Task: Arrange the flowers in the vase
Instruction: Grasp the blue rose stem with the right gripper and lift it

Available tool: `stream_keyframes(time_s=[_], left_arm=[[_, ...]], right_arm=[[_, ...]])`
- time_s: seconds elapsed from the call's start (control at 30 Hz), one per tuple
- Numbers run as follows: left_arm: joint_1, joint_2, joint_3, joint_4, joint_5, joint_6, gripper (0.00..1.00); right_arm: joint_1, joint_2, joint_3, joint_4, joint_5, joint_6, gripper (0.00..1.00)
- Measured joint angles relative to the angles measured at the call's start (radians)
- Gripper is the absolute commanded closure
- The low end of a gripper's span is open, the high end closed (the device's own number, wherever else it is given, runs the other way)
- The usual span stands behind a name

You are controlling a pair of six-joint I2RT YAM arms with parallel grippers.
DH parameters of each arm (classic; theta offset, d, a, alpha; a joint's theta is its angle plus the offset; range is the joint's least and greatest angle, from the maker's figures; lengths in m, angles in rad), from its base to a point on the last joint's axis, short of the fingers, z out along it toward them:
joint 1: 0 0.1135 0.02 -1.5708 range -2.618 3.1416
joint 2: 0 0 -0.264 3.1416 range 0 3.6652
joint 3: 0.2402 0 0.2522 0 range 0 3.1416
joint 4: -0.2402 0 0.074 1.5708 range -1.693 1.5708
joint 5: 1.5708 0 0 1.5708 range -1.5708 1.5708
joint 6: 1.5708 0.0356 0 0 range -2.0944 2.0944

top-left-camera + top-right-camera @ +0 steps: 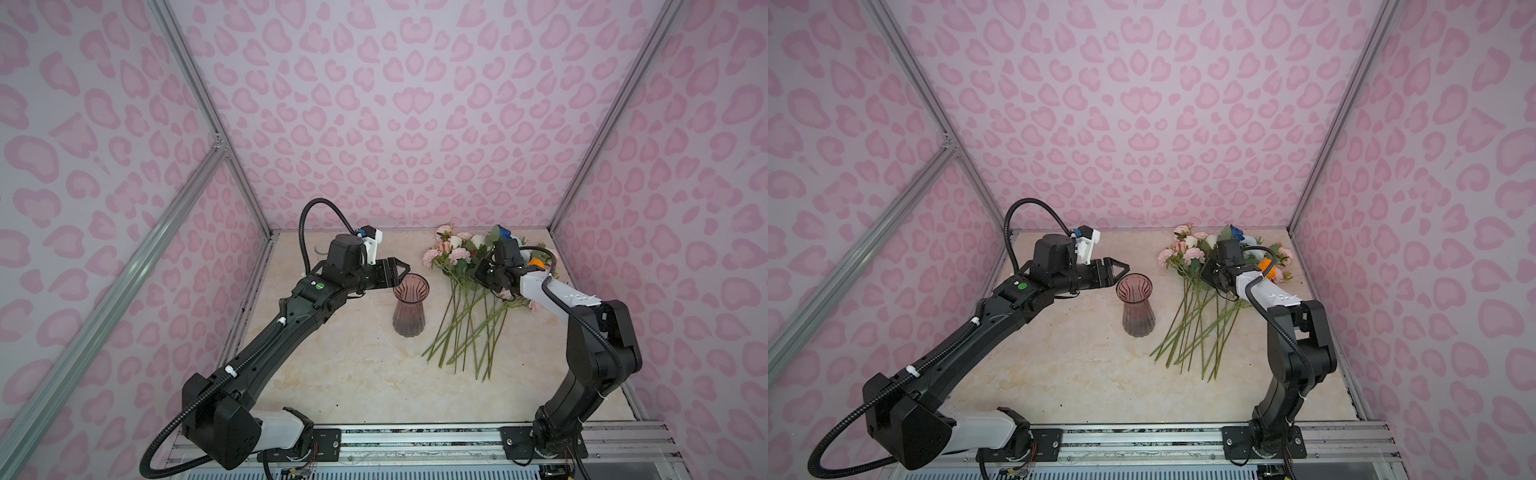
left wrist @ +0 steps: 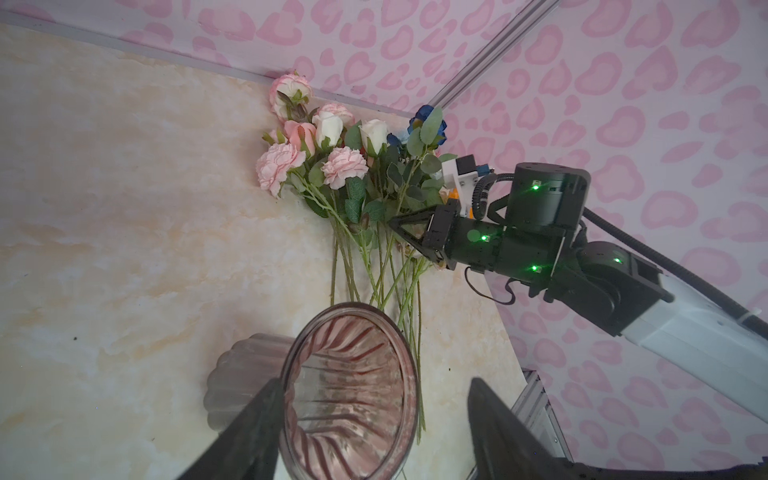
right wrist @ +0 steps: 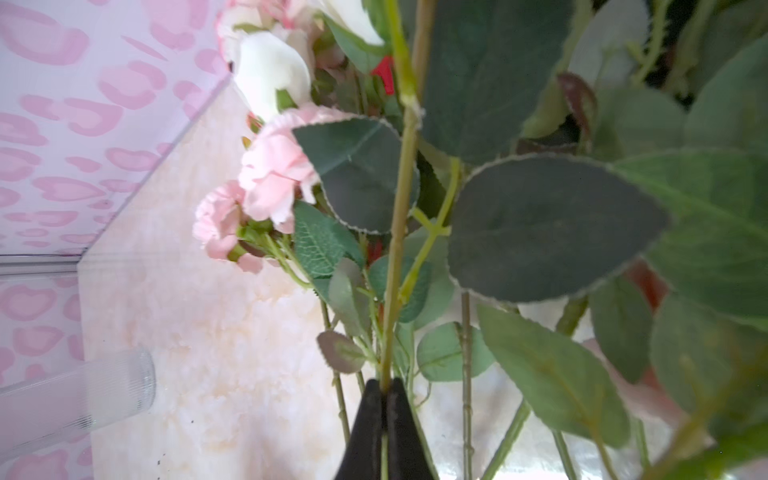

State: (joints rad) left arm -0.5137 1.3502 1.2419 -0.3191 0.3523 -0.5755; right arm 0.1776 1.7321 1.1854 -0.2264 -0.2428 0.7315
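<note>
flowers (image 1: 465,291) (image 1: 1198,299) (image 2: 353,187): loose bunch lying flat on the marble-look table (image 1: 332,374), right of the vase and not in it. The long axis runs front to back. Blooms are at the back wall and cut ends point toward the robot bases. The stems fan out and cross. Pink and white heads sit on the vase side, with a dark blue rose (image 1: 503,231) (image 2: 419,118) at the rear.

vase (image 1: 409,307) (image 1: 1138,307) (image 2: 245,374): pink ribbed glass, upright, mouth up, nothing inside. It stands mid-table, near the stems but apart from them.

right gripper (image 1: 481,277) (image 1: 1207,274) (image 2: 392,224) (image 3: 384,390): low over the bunch, fingers clenched on one green stem (image 3: 399,232). The stem runs straight out from the tips, tilted up off the pile. In the left wrist view it climbs toward the leaves by the dark blue rose. Its bloom is out of frame in the right wrist view.

left gripper (image 1: 405,271) (image 1: 1123,270) (image 2: 374,382): fingers spread wide, holding nothing. It sits at the vase rim on the side away from the flowers, and its wrist view looks down into the mouth. Can't tell whether it touches the rim.

clear ribbed glass (image 3: 104,395): back left of the table, well apart from everything.
</note>
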Motion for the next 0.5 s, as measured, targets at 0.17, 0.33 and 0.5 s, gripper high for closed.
stream_keyframes(time_s=[0.17,0.33,0.5], left_arm=[[0.000,-0.012,-0.015,0.014,0.014,0.000,0.29],[0.000,-0.024,-0.025,0.048,0.027,0.000,0.28],[0.000,-0.036,-0.039,0.068,0.037,0.000,0.28]], right_arm=[[0.001,-0.110,0.005,-0.004,0.017,-0.003,1.00],[0.026,-0.202,0.065,0.019,0.062,-0.025,1.00],[0.087,-0.216,0.231,0.013,0.103,-0.076,1.00]])
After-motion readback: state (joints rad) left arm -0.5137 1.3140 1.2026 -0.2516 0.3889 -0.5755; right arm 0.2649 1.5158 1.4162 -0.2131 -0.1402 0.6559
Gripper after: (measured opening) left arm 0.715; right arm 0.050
